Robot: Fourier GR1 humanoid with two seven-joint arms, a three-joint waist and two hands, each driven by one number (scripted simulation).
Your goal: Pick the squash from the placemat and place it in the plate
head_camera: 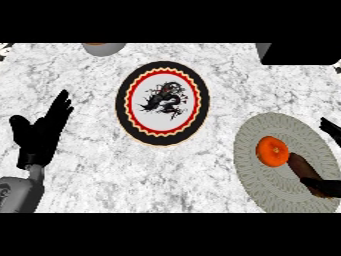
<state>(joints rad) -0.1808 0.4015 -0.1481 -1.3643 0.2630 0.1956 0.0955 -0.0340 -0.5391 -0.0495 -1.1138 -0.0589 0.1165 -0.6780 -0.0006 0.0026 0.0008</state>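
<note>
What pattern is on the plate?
The plate, seen in the head view, has a black dragon on white, ringed by red and a black rim.

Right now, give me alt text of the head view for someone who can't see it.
An orange squash lies on a round grey placemat at right, the open right hand beside it. The dragon-patterned plate sits mid-counter; the open left hand rests at left.

White marbled stone counter (pixel 92 170), round black-rimmed dragon plate (pixel 162 103) at centre, round grey woven placemat (pixel 276 192) right, grey bowl (pixel 103 48) at far edge.
</note>
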